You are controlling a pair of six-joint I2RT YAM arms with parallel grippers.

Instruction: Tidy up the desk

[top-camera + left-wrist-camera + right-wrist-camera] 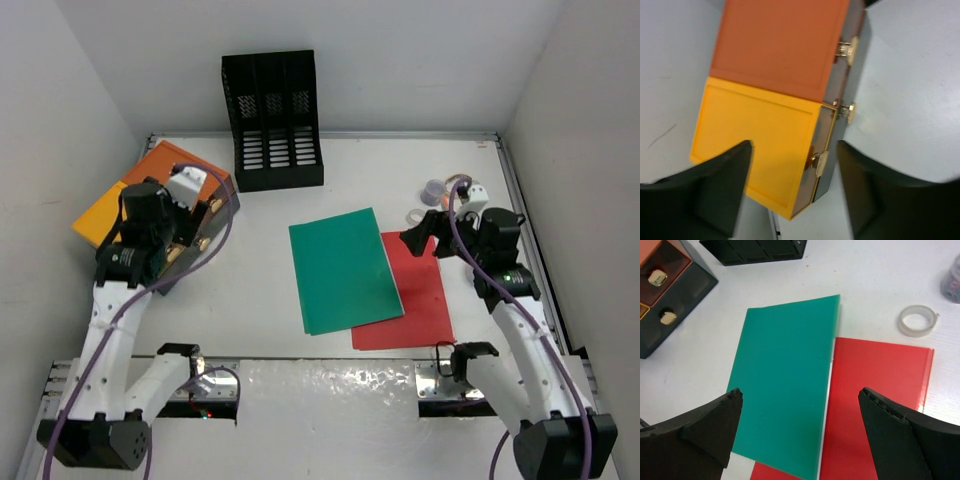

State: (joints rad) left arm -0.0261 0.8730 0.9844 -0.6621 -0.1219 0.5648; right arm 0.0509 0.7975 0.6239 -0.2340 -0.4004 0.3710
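I had both arms over the desk, the white top that ran from the arm bases to the far wall and carried everything. The left fingers stood apart and held nothing, hanging over the yellow end of the orange-and-yellow drawer box in the far left corner. The right fingers were spread wide, also empty, above the red folder, which lay partly under the green folder.

I judged the step in hand to be closing the left fingers on the drawer box. To lift the green folder well, I would have come down at a free edge rather than the middle. A flat sheet on a flat desk gives the fingers nothing to close on. The strip where green overlapped red looked the better place to get a tip under. I would have kept the red one from dragging along, and kept away from the tape roll just beyond its far corner.

The box's brass knobs faced the open desk, so the left arm could have worked the drawers from that side.

I could read no brand, label or writing on any of these things.
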